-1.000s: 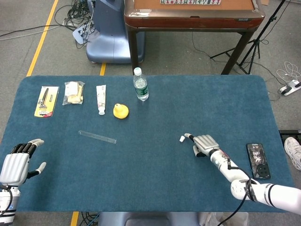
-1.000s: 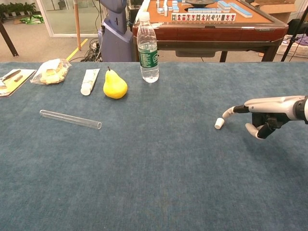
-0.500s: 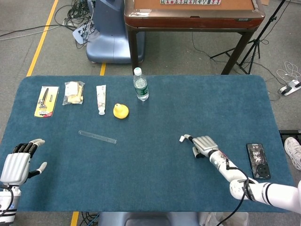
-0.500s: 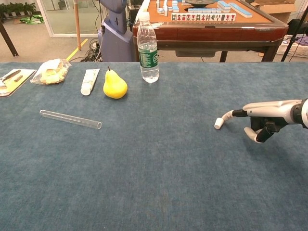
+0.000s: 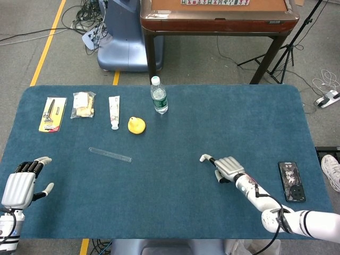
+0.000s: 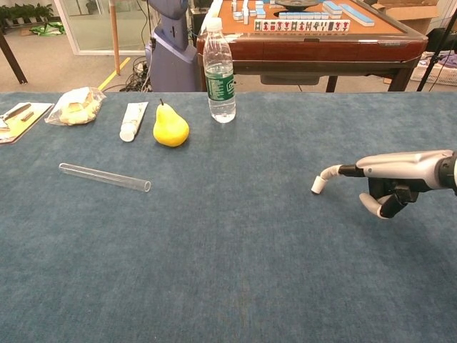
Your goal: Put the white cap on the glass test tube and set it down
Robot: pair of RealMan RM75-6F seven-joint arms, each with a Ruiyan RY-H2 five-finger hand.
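Note:
The glass test tube (image 5: pixel 110 154) (image 6: pixel 105 176) lies flat on the blue table (image 5: pixel 239 117), left of centre. The small white cap (image 5: pixel 202 157) (image 6: pixel 318 185) sits on the cloth right of centre. My right hand (image 5: pixel 228 167) (image 6: pixel 393 175) is low over the table just right of the cap. One outstretched fingertip (image 6: pixel 327 174) touches the cap while the thumb and other fingers curl underneath; nothing is gripped. My left hand (image 5: pixel 18 183) hovers at the near left corner with fingers spread and holds nothing. The chest view does not show it.
Along the far side stand a water bottle (image 5: pixel 159 95) (image 6: pixel 219 71), a yellow pear (image 5: pixel 136 125) (image 6: pixel 171 127), a white cream tube (image 5: pixel 114 112) (image 6: pixel 133 120), a plastic bag (image 5: pixel 83 104) and a carded razor (image 5: pixel 52 113). A phone (image 5: pixel 291 181) lies near the right edge.
My right hand has slid a little to the left, and the cap at its fingertip has shifted left with it. The left hand and the test tube have stayed put.

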